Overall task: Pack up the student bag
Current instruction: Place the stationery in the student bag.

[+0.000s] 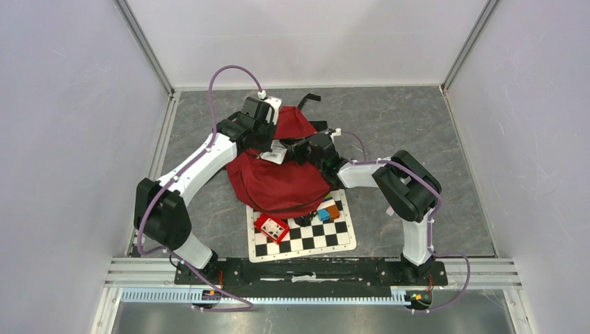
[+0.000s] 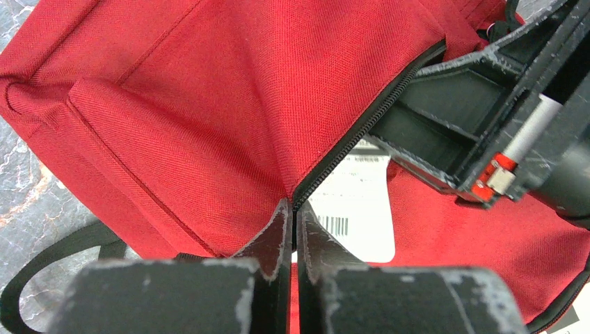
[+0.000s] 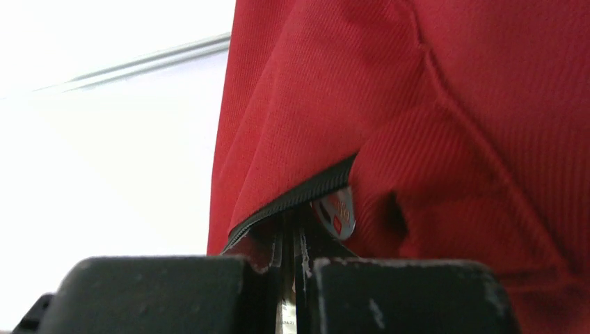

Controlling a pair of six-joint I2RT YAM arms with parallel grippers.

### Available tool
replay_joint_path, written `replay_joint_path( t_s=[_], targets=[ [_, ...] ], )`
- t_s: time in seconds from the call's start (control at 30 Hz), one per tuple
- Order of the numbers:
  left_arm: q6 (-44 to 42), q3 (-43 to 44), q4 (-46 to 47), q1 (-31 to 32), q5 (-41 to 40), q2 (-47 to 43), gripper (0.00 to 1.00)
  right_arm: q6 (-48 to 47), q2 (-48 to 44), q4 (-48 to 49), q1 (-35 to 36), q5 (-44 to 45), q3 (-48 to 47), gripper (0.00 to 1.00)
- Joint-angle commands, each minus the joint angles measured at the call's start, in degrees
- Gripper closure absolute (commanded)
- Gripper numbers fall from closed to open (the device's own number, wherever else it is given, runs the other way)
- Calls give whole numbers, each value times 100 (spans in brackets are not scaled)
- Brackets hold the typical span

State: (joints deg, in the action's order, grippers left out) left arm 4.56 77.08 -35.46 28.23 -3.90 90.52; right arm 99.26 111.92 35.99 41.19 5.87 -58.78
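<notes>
The large, soft red woven-fabric student bag (image 1: 282, 182) lies slumped at the middle of the overhead view on the grey marbled tabletop (image 1: 410, 118), its near edge overlapping a black-and-white checkered mat (image 1: 327, 238). Both arms reach in over its top. The left gripper (image 2: 292, 219) has its fingers pressed together on the bag's edge, right where the black toothed zipper (image 2: 362, 136) runs down to them, apparently to pin that lip in place. The right gripper (image 3: 292, 240), also pressed together, reaches into the bag under the zipper line just beside a small grey object with a red mark; it likely means to let something go inside while the other holds the opening. A white paper label with a barcode (image 2: 356, 209) shows inside the gap. A small red box (image 1: 271, 227) and blue and orange blocks (image 1: 327, 212) sit on the mat, seemingly waiting to go in.
</notes>
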Motion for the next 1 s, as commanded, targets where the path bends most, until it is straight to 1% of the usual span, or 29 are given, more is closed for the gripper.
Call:
replay_joint_path(
  t_s=[0.0,0.03,0.13,0.23,0.33,0.47,0.6,0.63,0.67,0.73,0.83,0.9,0.97],
  targets=[
    [246,181,112,-25,121,-247,98,51,193,-414,2,935,-578,100],
    [228,178,110,-36,115,-247,98,29,199,-565,1,1072,-636,100],
    [238,191,118,-63,165,-244,98,-75,221,-624,-6,1432,-661,100],
    [260,188,119,-72,211,-232,98,-204,321,-743,-10,1554,-829,100],
    [296,177,113,-106,120,-237,98,-380,469,-631,8,1575,-994,100],
    [317,176,136,-176,332,-250,98,-627,619,-561,38,1701,-1134,100],
    [336,230,55,-186,250,-182,98,-665,810,-185,56,1639,-1173,100],
    [335,242,32,-192,250,-169,98,-715,860,32,47,1631,-1151,100],
    [312,241,33,-194,257,-171,98,-776,884,258,47,1621,-1101,97],
    [300,229,38,-195,309,-168,98,-824,868,417,32,1613,-1023,77],
    [300,229,42,-192,364,-145,98,-1120,729,681,23,1744,-844,51],
    [300,244,48,-194,499,-130,98,-1254,579,598,21,1833,-763,41],
    [309,245,46,-195,534,-112,98,-1308,392,521,12,1904,-633,35]
  ],
)
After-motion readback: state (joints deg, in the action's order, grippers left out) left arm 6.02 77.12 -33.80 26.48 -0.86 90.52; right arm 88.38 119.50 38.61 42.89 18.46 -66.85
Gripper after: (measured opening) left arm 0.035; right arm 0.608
